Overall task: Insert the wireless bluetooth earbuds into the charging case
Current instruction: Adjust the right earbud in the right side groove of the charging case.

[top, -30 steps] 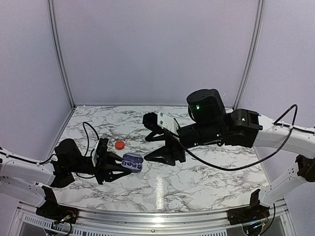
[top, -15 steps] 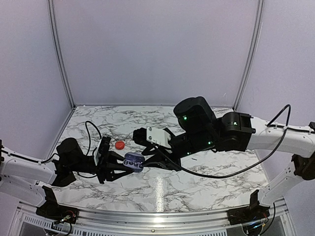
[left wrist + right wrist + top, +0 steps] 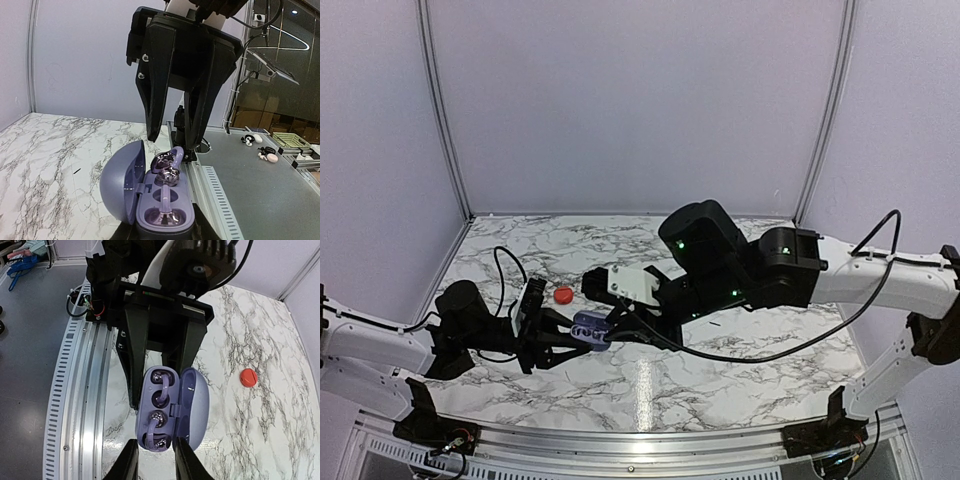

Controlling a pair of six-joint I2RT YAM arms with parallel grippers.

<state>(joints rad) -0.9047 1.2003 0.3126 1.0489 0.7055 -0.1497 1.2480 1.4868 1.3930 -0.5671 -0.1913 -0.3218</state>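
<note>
My left gripper (image 3: 582, 335) is shut on the base of a purple charging case (image 3: 590, 329) and holds it well above the marble, its lid (image 3: 120, 182) open. In the left wrist view the near purple earbud (image 3: 165, 216) sits in its well. The far earbud (image 3: 169, 169) stands raised and tilted at its well. My right gripper (image 3: 620, 325) is open. Its fingers (image 3: 155, 100) hang on either side of the far end of the case (image 3: 165, 407), close above the raised bud (image 3: 156, 432). A small red bud (image 3: 563, 295) lies on the table behind the case.
The marble table is walled by white panels on three sides. An aluminium rail (image 3: 80, 390) runs along its near edge. The red bud also shows in the right wrist view (image 3: 248, 377). The right arm's cable (image 3: 770, 345) trails over the table middle.
My right arm has swung left and down from mid-table until its open fingers straddle the case. The left gripper and the case have hardly moved.
</note>
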